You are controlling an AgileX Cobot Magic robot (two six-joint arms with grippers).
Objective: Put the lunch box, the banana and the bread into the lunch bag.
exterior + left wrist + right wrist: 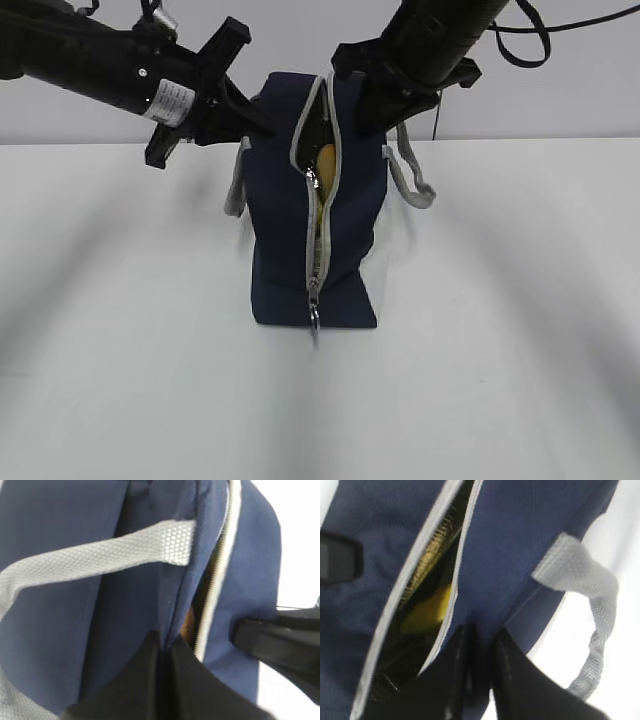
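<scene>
Both pinching navy fabric at centre frame, left gripper (165,647) and right gripper (482,640), spreading lunch bag (350,230); banana (427,612) already inside.

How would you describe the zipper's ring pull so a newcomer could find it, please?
On the white table stands the navy lunch bag. Follow its grey zipper down the near face to the bottom edge: the ring pull hangs there, the only small metal loop, unlike the grey strap handles.

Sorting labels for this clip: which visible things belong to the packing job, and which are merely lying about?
Job:
lunch bag
banana, inside the bag
left gripper and right gripper, at the bag's fabric

Lying about:
nothing apart from the table
</scene>
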